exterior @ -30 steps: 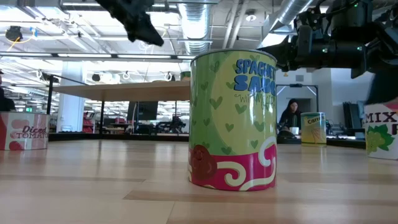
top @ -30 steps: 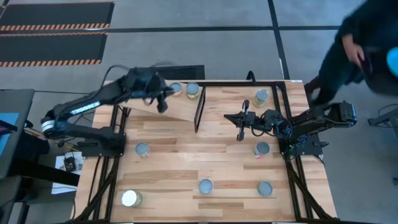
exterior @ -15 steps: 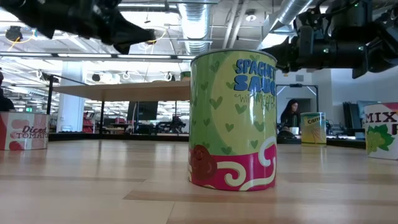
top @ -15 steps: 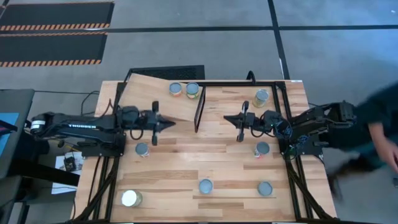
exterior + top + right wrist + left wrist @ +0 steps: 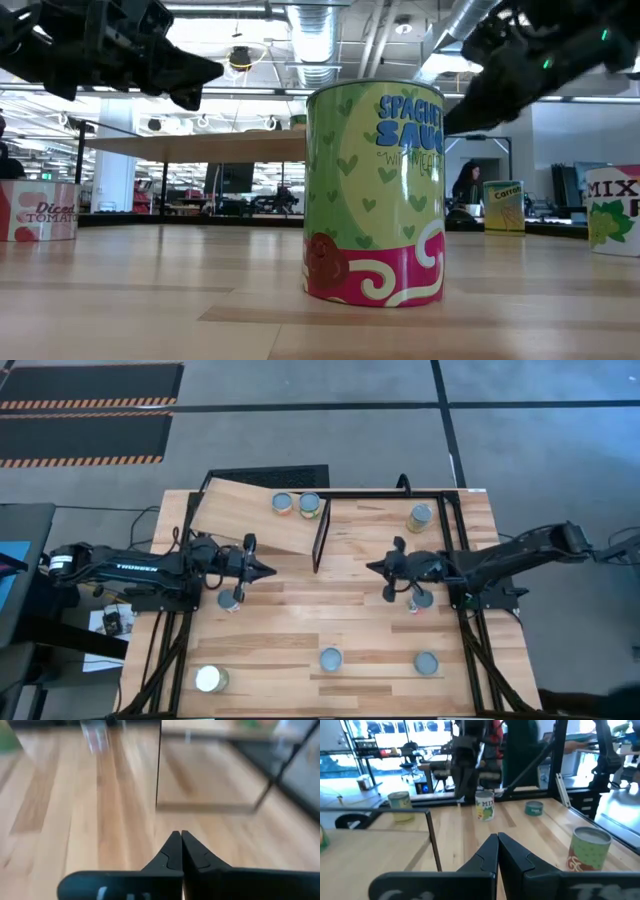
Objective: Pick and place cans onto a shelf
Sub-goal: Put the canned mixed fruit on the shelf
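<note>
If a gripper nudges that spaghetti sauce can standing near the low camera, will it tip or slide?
The spaghetti sauce can stands upright on a flat base, so it would probably slide rather than tip. Its glossy label looks slippery. Knocked over, its round body would likely roll across the tabletop.

A: We log the nearest can (image 5: 375, 195) as yellow-green with darker green hearts, blue lettering, and a magenta band with cream swirls at its base.

B: We confirm. The can (image 5: 38, 210) to one side is white with red and dark lettering.

A: We note the shelf (image 5: 255, 517) as light wood on a black frame (image 5: 322, 535).

B: The bench (image 5: 330, 615) shows pale wood planks; both hands, left hand (image 5: 497, 851) and right hand (image 5: 178, 850), are black.
</note>
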`<state>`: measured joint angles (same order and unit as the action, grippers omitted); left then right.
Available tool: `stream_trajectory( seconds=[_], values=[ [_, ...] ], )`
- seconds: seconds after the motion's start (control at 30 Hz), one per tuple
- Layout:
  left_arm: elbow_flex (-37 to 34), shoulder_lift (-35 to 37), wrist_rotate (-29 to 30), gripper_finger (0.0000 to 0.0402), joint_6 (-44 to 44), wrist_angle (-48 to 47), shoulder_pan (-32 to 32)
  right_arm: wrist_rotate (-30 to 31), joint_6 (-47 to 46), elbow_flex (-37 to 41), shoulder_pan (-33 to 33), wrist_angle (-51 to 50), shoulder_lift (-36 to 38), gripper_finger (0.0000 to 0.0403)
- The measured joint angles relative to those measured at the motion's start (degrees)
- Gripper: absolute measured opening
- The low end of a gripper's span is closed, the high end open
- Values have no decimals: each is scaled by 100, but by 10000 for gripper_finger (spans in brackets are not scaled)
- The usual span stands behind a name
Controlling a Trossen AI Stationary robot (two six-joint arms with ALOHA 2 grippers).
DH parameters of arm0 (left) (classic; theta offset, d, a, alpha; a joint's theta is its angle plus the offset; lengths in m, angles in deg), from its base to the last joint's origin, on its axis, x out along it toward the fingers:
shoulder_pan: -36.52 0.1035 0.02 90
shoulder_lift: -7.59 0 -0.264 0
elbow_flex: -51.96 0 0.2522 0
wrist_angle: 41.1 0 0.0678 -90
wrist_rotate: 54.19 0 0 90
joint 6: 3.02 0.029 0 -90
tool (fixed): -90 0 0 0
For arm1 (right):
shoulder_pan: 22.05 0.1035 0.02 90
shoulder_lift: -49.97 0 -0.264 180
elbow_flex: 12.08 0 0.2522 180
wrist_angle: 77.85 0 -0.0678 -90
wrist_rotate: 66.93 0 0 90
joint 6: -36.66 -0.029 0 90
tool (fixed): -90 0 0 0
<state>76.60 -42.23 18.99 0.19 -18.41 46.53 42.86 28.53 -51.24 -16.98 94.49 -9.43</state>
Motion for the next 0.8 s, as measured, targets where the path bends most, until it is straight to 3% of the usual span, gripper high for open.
stream_trajectory(
  seconds=[0.13,0.33,0.6,0.8],
  values=[
    [0,0,-72,0,3,-59,91,31,-1155,-1124,524,-2469,5,5],
    [0,0,-78,0,10,-97,123,-66,-3073,-2348,1471,-5013,-593,9],
    [0,0,-91,0,117,-97,123,-716,-5728,-3296,2377,-7298,-1384,87],
    [0,0,-98,0,106,-101,123,-942,-6155,-3330,2414,-7657,-1916,154]
  ],
)
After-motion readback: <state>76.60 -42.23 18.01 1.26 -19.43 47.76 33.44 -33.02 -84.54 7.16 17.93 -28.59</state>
